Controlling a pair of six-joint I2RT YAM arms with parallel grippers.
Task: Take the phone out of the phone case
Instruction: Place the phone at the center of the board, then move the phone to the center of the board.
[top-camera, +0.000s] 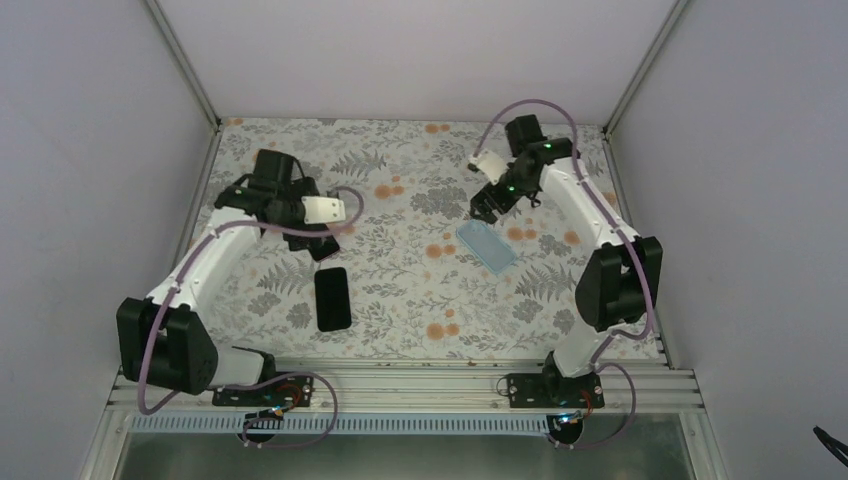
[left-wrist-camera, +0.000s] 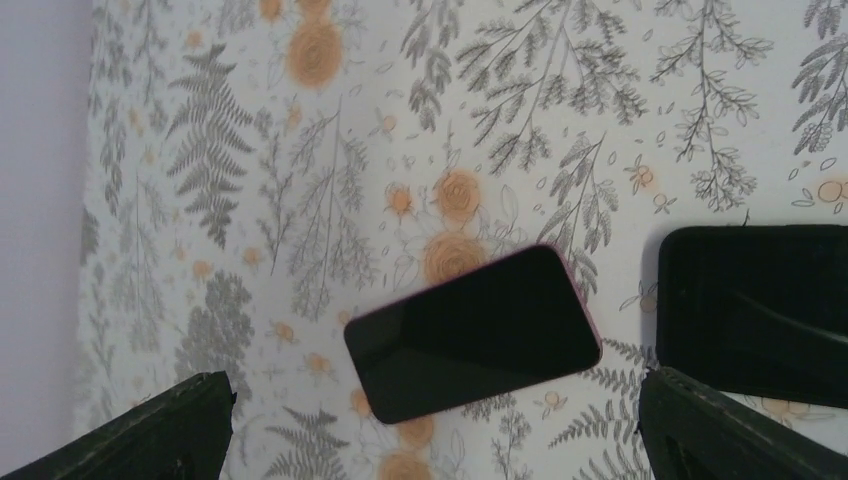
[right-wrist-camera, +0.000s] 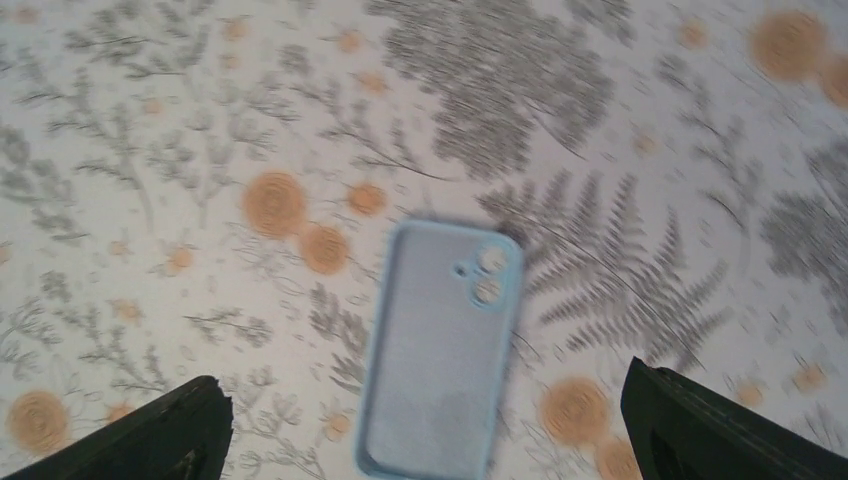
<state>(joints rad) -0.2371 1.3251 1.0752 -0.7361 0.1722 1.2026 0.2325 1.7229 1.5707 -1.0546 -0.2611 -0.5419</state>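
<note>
My left hand (top-camera: 322, 240) is spread wide and holds nothing. Its two fingers (left-wrist-camera: 170, 430) sit at the bottom corners of my wrist view with bare counter (top-camera: 400, 270) between them. The phone (left-wrist-camera: 472, 335) lies flat, screen up, just ahead of that gap and out of any case. Its long axis runs across my reach rather than along it, with the right end tipped slightly away from me. A second dark slab (left-wrist-camera: 750, 310) lies just right of it, close to my right finger; I cannot tell what it is. My right hand (top-camera: 484, 207) is also wide and empty, hovering over the phone case (right-wrist-camera: 440, 350). The case lies just ahead, centred between those fingers, its long axis pointing almost straight away from me and its camera holes at the far end. It looks empty. Phone and case lie well apart, the phone nearer my left hand and the case nearer my right, so I judge the separation done. If the phone needed another grasp, I would have to close across its short sides.
</note>
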